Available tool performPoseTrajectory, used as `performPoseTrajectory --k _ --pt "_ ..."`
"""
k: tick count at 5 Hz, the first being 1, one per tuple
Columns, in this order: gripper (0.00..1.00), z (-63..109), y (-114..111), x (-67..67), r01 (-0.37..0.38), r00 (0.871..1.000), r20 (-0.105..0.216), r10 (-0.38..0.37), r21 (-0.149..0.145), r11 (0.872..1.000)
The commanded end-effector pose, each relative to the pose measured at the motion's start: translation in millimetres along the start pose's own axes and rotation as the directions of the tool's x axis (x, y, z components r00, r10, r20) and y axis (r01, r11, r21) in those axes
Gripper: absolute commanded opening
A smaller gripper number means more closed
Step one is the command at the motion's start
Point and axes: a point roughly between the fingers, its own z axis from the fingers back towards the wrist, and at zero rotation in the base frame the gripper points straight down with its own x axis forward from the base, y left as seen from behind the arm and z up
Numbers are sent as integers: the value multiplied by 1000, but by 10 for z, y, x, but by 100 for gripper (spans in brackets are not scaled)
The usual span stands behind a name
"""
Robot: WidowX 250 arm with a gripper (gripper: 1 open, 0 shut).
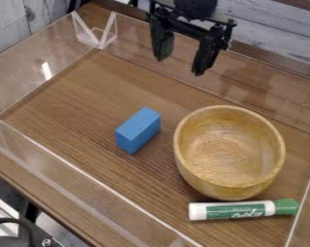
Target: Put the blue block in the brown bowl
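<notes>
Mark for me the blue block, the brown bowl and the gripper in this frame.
blue block (pixel 138 129): camera view, on its top face.
brown bowl (pixel 230 170): camera view, on the front of its thick rim.
gripper (pixel 181 51): camera view, midway between its open fingertips.

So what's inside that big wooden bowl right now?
Nothing that I can see: the brown bowl shows only bare wood grain inside. Its near wall hides a strip of the inside. The blue block lies outside, on the table to its left.
</notes>
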Motion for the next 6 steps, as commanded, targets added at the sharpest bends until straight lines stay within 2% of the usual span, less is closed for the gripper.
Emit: performPoseTrajectory --k 1,3,6 --pt "100 -75 34 -58 -1 1000 -2 1 1 1000" --pt "100 -198 144 -342 20 998 58 -21 10 1000" --pt "100 -326 180 -440 51 997 58 -52 7 999"
